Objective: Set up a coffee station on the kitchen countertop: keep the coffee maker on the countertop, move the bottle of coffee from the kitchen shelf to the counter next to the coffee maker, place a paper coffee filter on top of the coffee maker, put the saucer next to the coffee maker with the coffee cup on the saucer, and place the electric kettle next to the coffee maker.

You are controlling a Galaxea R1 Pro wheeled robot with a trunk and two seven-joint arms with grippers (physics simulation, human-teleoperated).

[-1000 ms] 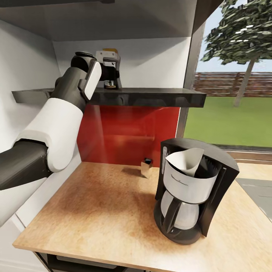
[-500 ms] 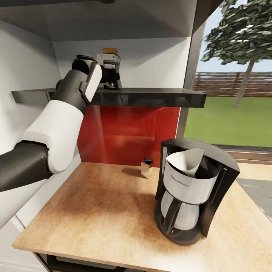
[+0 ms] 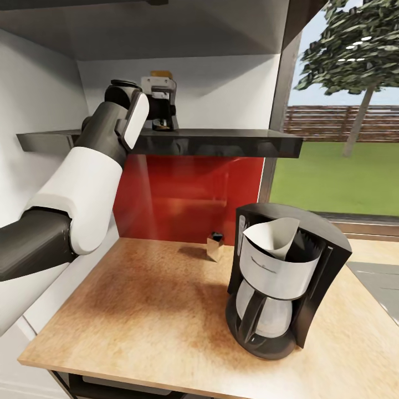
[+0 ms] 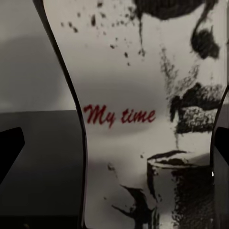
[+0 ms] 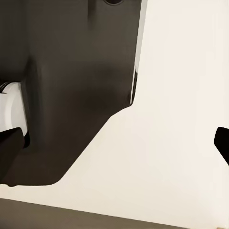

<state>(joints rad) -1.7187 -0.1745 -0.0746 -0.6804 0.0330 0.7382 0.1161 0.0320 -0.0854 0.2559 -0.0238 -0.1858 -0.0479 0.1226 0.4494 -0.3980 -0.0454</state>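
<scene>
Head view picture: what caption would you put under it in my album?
Left gripper up at the bottle on the shelf, coffee maker with its filter waiting below on the countertop.

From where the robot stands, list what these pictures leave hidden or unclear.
- Bottle of coffee: in the head view the left gripper covers most of it; the left wrist view cuts it off at the edges.
- Left gripper: whether it has closed on the bottle cannot be told.
- Kitchen shelf: its left stretch is hidden by the arm.
- Small box behind the coffee maker: too small to identify.
- Right gripper: surroundings unreadable.
</scene>
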